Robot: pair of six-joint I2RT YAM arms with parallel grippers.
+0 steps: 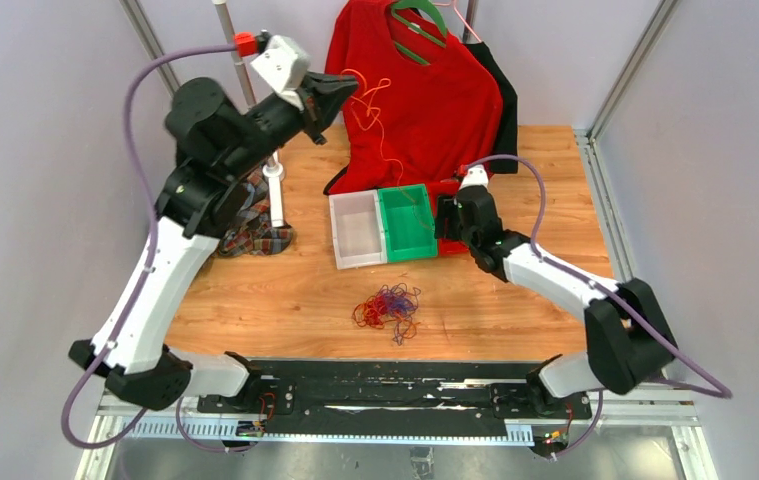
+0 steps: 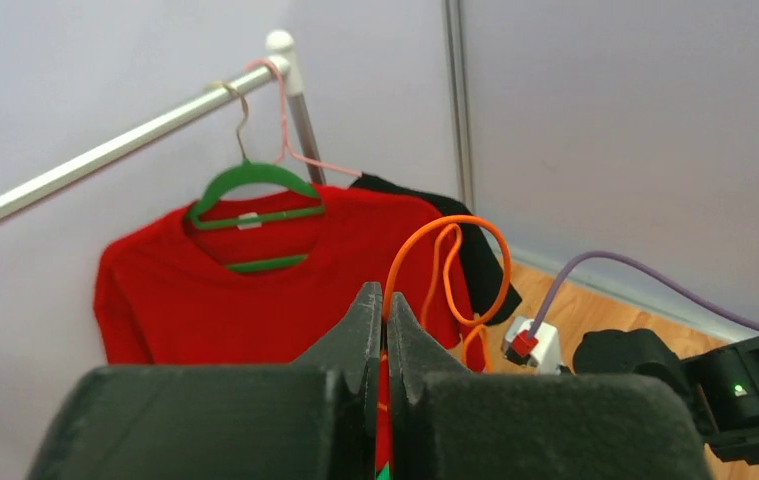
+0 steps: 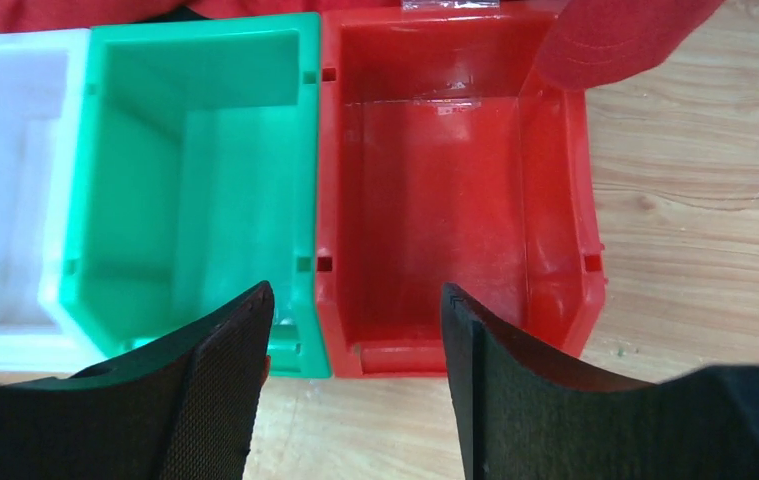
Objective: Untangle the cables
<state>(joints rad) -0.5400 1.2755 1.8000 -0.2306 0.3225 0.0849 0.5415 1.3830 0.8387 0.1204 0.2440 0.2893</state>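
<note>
Three bins sit side by side, white bin [image 1: 355, 230], green bin [image 1: 407, 225] and red bin [image 3: 455, 200], all empty, the right gripper [image 3: 355, 292] spread wide above the green and red ones, the left gripper [image 2: 385, 296] pinching one orange cable [image 2: 455, 218] aloft at the back, and one cable tangle [image 1: 387, 305] lying just nearer.

Red shirt [image 1: 425, 100], green bin [image 1: 407, 222], white bin [image 1: 357, 228]

A thin orange cable [image 2: 467, 219] is held up off the worktop [image 1: 285, 290], one end pinched in the closed left pincer [image 2: 385, 300]. The rest curls into a loop and hangs slack in the air. A heap of cables [image 1: 387, 305], red, blue and purple strands knotted together, lies flat near the worktop's front edge, well apart from the orange cable.
</note>
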